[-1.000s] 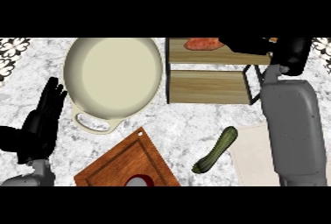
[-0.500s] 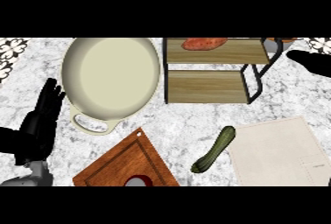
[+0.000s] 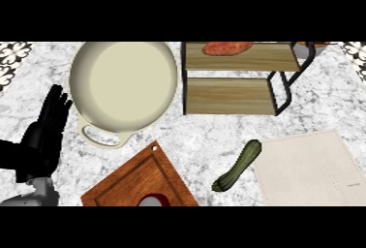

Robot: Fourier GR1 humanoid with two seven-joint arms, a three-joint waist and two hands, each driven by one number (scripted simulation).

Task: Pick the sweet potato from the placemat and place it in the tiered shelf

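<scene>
On the marble table (image 3: 214, 131), a cream oval dish (image 3: 123, 82) sits left of the tiered shelf (image 3: 236, 94), whose upper tier holds the sweet potato (image 3: 226, 47). Below lie the bare placemat (image 3: 314, 167), a wooden cutting board (image 3: 139, 181) and a zucchini (image 3: 237, 165) just beside the placemat. The left robot hand (image 3: 44, 133) rests at the left edge, fingers straight, holding nothing.

— What does the counter hold, counted by kind?

— One sweet potato (image 3: 226, 48), one shelf (image 3: 239, 77) with two wooden tiers, one cream pan (image 3: 123, 87), one zucchini (image 3: 238, 165).

— And past the fingertips, the flat things?

— One placemat (image 3: 314, 167), one wooden cutting board (image 3: 139, 184). One hand (image 3: 44, 135) shows, no second.
</scene>
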